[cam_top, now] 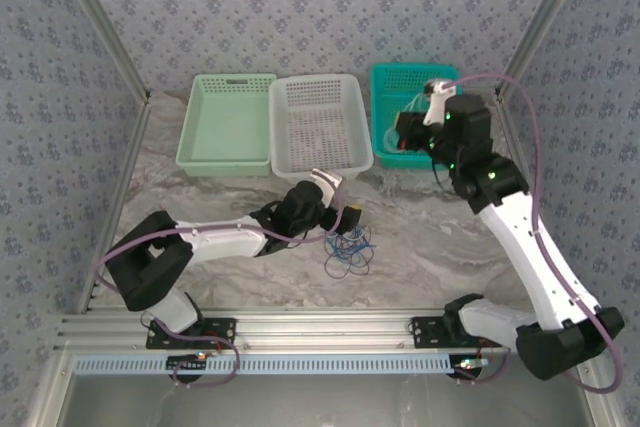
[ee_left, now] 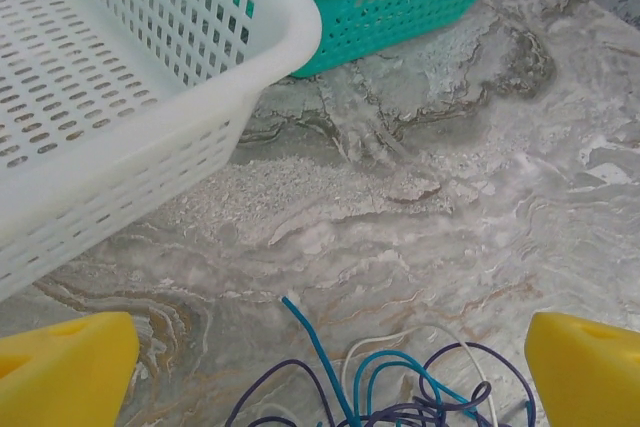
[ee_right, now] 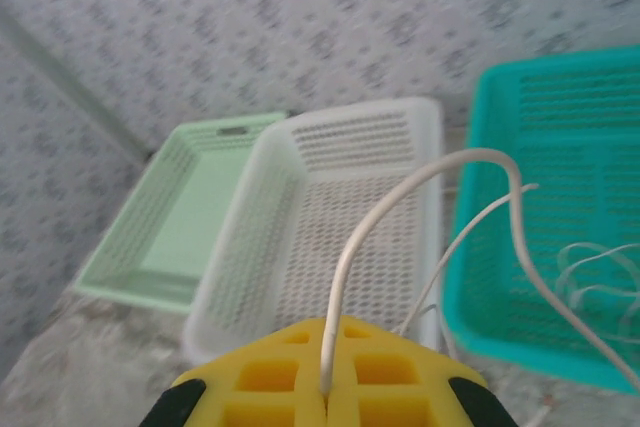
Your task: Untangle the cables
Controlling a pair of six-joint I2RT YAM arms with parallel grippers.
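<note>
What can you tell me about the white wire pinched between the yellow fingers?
The white wire is thin, smooth and flexible, plastic-coated by the look. The right gripper, shut, clamps it between its yellow fingers. From there it rises in a tall arch and bends down to the right over the teal basket, hanging in the air. A thinner pale strand runs beside it. Pale loops lie inside the basket; whether they are the same wire is unclear.

The cables [ee_left: 310,342], on the counter near the white basket [ee_left: 130,162], are cut off by the bottom edge, their tangle unreadable.
</note>
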